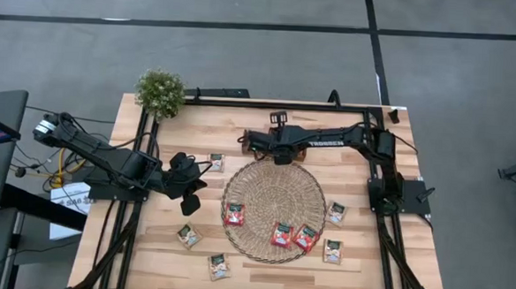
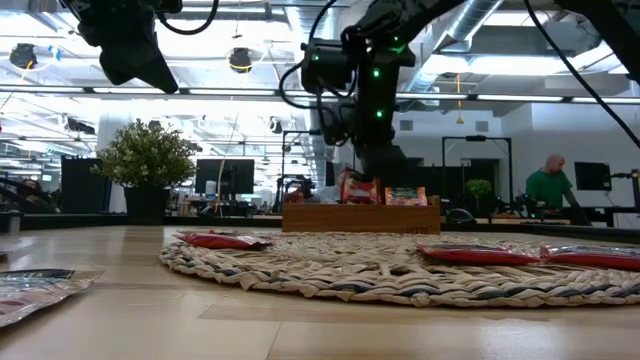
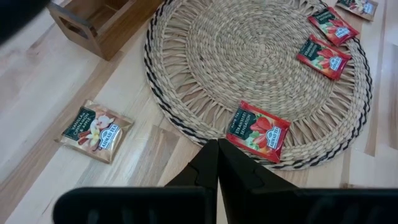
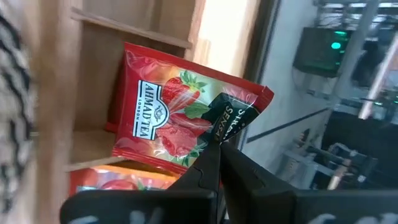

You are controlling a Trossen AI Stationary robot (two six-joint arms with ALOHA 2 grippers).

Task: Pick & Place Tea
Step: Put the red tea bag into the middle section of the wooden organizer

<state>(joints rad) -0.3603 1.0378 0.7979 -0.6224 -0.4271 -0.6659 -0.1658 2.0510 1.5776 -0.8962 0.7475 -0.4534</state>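
Observation:
My right gripper (image 1: 278, 151) is at the table's far side over the wooden tray (image 2: 360, 216), shut on a red tea sachet (image 4: 168, 112). A second red sachet (image 4: 109, 183) lies in the tray under it. Three red sachets (image 1: 234, 215) (image 1: 282, 234) (image 1: 305, 238) lie flat on the round woven mat (image 1: 273, 185). Several whitish sachets (image 1: 189, 236) (image 1: 215, 162) (image 1: 336, 212) lie on the bare wood around it. My left gripper (image 3: 217, 149) hangs shut and holds nothing, above the wood by the mat's left edge, close to a red sachet (image 3: 258, 127). My right gripper pinches the red sachet's dark green band near one corner (image 4: 229, 118) between its two fingers. The fingers come slanting down from the table's right side. The sachet stands tilted in a tray compartment, its upper part showing above the tray wall (image 2: 360, 188).
A potted plant (image 1: 160, 91) stands at the far left corner. Black frame rails (image 1: 386, 240) run along the table's left and right sides. A whitish sachet (image 3: 96, 127) lies on the wood between the tray (image 3: 99, 25) and my left gripper. A person (image 2: 548, 185) is far behind the table.

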